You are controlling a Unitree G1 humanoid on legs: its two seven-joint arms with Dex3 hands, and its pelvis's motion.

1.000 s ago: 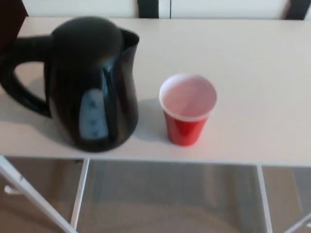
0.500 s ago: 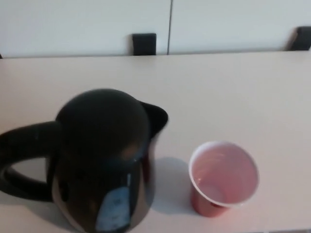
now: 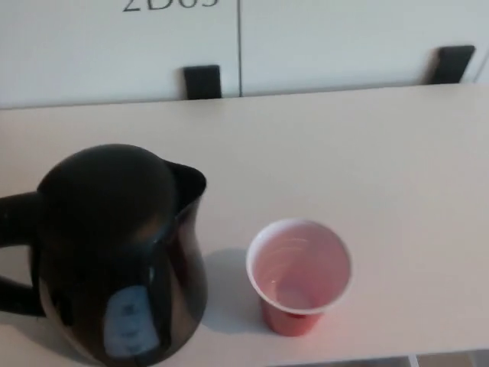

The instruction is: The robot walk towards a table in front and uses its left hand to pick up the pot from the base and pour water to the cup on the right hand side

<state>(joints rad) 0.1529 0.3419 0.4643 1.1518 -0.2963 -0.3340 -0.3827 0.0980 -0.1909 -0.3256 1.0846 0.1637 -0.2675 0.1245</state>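
So at this point neither robot hand was in the shot at all, which means I couldn't tell whether the fingers were released, clenched or anything else. The black pot (image 3: 122, 252) sat upright at the near left of the worktop (image 3: 367, 160), with the red cup (image 3: 299, 273) just beside it on the right, a small gap between them, not touching. The bit that matters for the grab: the pot's handle (image 3: 15, 252) stuck out to the left, partly cut off by the frame edge, and the spout (image 3: 189, 180) pointed back and right, roughly toward the cup's side. So my guess was the left hand would have the easy line in from the left. The base wasn't visible under the pot. The cup looked empty. Only writing was on the wall panel (image 3: 114, 46) at the top, cut off, something like "2D0…", not really readable. No brand visible on the pot, just a pale window (image 3: 130, 329) low on its front.
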